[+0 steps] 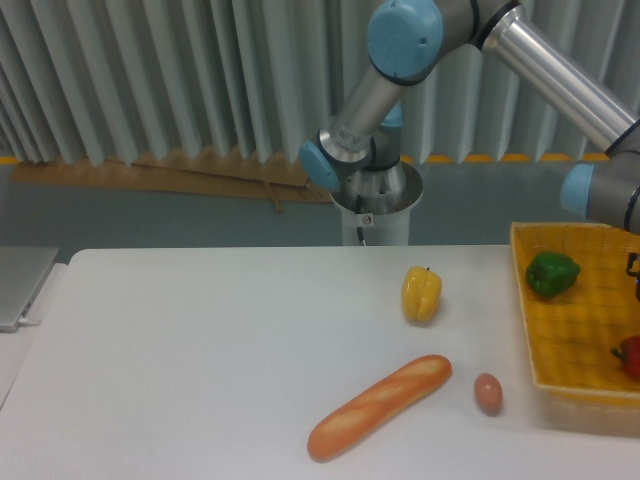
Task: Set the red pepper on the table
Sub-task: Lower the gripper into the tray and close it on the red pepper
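Note:
The red pepper [629,356] lies in the yellow plastic bin [560,385] at the right edge of the frame, partly cut off by it. The white table [200,340] stretches to the left of the bin. Of the gripper [636,268] only a dark sliver shows at the right edge, above the red pepper and apart from it. Its fingers are out of frame, so I cannot see how they stand. The arm's blue-grey wrist joint [598,190] sits above the bin's back rim.
A green pepper [551,273] lies at the back of the bin. On the table are a yellow pepper [421,293], a long bread loaf [380,405] and a brown egg [487,393]. The arm's base [375,205] stands behind the table. A grey object [20,285] lies at the far left.

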Available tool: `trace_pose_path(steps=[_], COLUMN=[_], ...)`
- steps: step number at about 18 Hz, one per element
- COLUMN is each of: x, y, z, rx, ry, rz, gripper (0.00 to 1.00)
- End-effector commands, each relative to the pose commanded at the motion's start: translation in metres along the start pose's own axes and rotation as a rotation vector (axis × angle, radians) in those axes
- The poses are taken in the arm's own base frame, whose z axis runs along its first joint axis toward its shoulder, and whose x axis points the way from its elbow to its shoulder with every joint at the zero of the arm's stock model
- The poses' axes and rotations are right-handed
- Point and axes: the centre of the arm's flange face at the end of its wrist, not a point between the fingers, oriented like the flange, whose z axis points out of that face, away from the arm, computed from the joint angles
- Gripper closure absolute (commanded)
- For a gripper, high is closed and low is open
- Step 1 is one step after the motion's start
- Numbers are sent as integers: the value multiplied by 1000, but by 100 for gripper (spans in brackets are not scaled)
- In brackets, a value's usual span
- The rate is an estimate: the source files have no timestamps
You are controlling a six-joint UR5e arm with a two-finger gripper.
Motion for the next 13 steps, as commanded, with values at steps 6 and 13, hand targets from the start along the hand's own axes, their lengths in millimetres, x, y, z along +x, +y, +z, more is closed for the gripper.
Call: trace_pose_path(steps=[6,13], x=[-3,-3], y=[-1,-2], z=[10,13], rx=[9,14], ry=[5,10], rz=[3,5], gripper=[0,47])
